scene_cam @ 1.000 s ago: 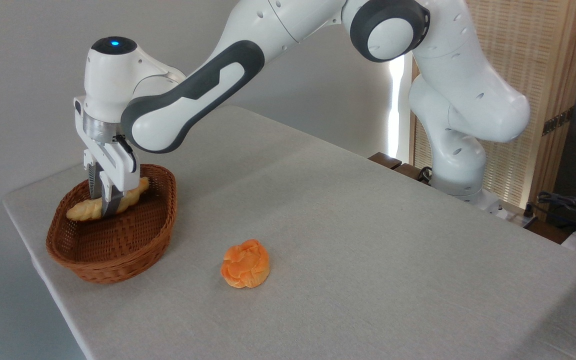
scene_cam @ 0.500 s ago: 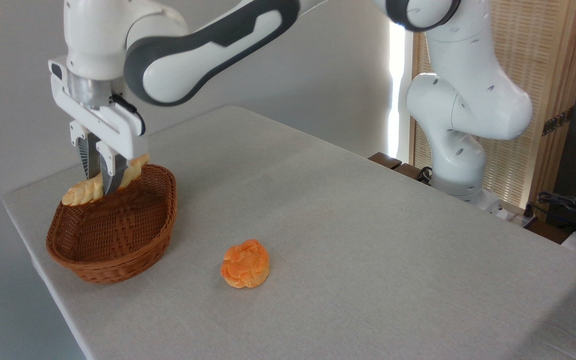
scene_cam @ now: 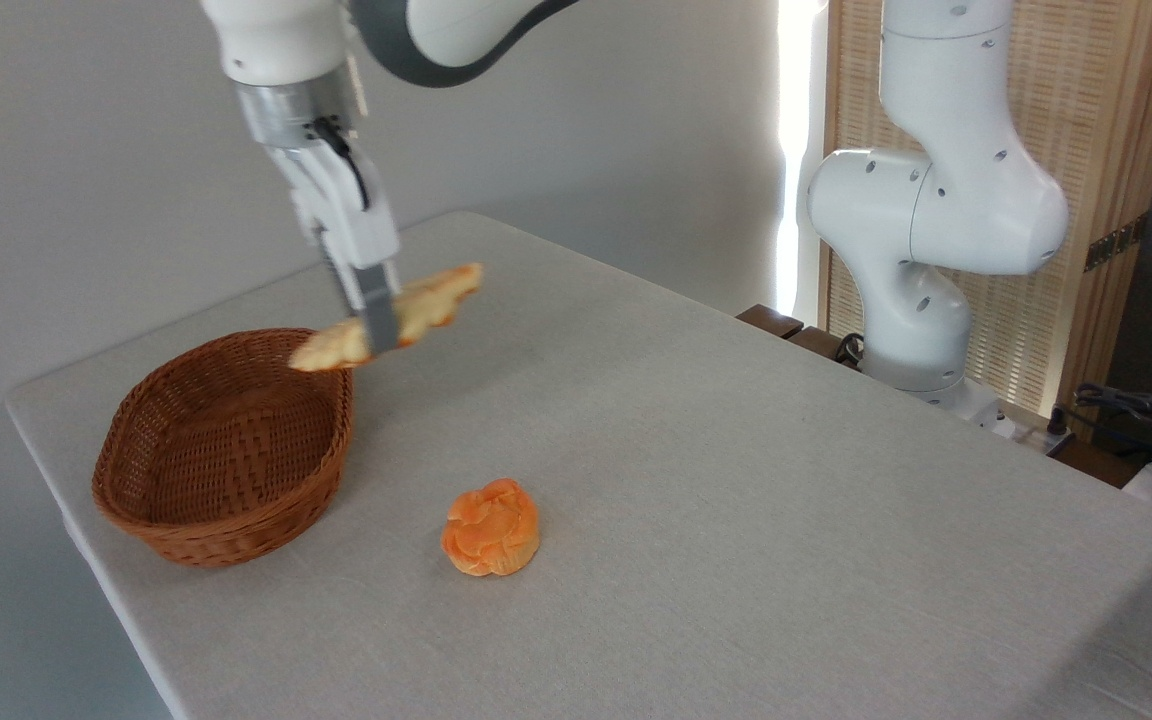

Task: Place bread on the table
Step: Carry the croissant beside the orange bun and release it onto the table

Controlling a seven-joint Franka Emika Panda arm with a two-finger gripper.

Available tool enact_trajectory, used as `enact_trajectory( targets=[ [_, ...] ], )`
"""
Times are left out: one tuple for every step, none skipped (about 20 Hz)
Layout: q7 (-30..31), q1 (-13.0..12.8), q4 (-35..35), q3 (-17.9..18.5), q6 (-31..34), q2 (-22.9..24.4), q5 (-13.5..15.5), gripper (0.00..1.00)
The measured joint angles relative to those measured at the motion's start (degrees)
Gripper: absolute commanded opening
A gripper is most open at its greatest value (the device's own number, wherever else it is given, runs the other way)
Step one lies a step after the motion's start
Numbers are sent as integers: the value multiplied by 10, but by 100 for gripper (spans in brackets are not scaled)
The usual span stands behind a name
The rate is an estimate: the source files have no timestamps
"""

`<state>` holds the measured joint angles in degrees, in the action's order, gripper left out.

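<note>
Wicker basket (scene_cam: 226, 450): holds nothing | bread (scene_cam: 416, 305): airborne in jaws (scene_cam: 376, 325)

A wicker basket (scene_cam: 226, 450) sits near the left end of the table (scene_cam: 736, 480). A knotted bun (scene_cam: 491, 527) lies on the table to the basket's right, nearer the front. The braided loaf (scene_cam: 391, 315), clamped in the gripper (scene_cam: 376, 325), hangs above the basket's right rim, tilted up to the right.
</note>
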<state>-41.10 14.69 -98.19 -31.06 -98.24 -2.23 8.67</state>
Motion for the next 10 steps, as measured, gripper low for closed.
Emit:
enact_trajectory(
  targets=[
    [-17,0,-21,5,3,16,0,100],
    [-28,0,-40,12,4,30,0,100],
    [-37,0,-52,19,4,41,0,100],
    [-40,0,-58,24,4,46,0,100],
    [-41,0,-60,29,4,50,0,100],
    [-41,1,-62,32,5,51,0,100],
    [-41,1,-62,34,6,51,0,100],
    [-42,1,-62,36,9,51,0,100],
    [-44,1,-62,39,12,51,0,100],
    [-51,1,-62,41,15,51,0,100]
  ],
)
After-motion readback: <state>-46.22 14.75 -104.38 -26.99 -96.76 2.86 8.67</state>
